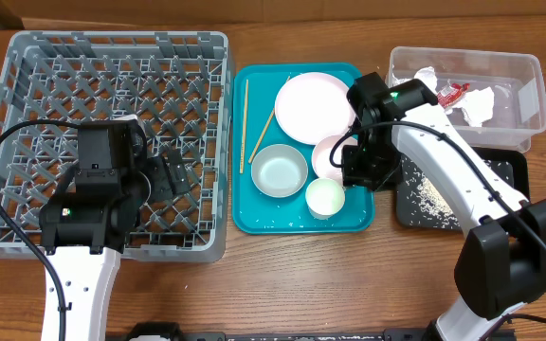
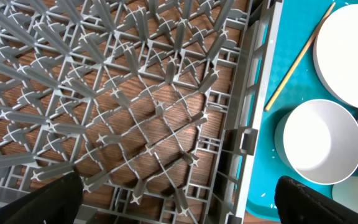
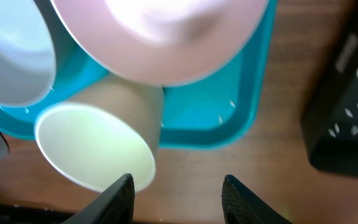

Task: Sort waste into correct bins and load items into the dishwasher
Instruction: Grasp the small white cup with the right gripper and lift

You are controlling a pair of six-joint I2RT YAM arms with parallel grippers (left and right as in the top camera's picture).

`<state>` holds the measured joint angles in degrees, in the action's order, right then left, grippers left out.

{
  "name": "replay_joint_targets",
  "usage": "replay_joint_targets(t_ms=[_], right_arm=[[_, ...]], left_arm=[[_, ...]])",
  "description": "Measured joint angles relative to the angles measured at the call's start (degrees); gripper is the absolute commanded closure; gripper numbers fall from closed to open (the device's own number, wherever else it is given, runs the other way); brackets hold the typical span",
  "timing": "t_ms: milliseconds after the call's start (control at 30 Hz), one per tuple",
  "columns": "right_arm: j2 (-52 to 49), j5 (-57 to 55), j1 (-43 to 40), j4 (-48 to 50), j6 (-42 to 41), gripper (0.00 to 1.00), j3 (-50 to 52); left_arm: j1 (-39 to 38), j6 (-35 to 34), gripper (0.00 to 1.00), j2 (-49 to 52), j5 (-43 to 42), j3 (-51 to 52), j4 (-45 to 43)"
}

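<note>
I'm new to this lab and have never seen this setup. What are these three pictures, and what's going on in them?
These are three views of one moment. The overhead view looks down on a wooden table with two white robot arms. The other two come from cameras on each arm's wrist, with its own dark fingertips at the bottom edge.

The left gripper hovers open over the grey dish rack, holding nothing. The right gripper is open above the edge of the teal tray, near the small white cup, also empty.

The tray also carries a large plate, a small pink bowl, a grey bowl and chopsticks. At right, a clear tub holds paper and a red wrapper; a black tray holds rice grains.
</note>
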<state>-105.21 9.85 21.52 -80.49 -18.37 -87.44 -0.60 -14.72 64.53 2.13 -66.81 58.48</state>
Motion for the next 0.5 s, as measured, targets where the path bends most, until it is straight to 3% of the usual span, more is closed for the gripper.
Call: replay_joint_targets(t_ms=[267,400,433,500], right_arm=[[0.0,0.9,0.3,9.9,0.0,0.56,9.4],[0.0,1.5,0.3,13.7,-0.9,0.78,12.4],[0.0,1.5,0.3,14.2,-0.9,0.91,12.5],[0.0,1.7,0.3,15.3,-0.8,0.96,12.6]], left_arm=[[0.0,0.0,0.0,0.0,0.0,0.0,0.0],[0.0,0.0,0.0,0.0,0.0,0.0,0.0],[0.0,0.0,0.0,0.0,0.0,0.0,0.0],[0.0,0.0,0.0,0.0,0.0,0.0,0.0]])
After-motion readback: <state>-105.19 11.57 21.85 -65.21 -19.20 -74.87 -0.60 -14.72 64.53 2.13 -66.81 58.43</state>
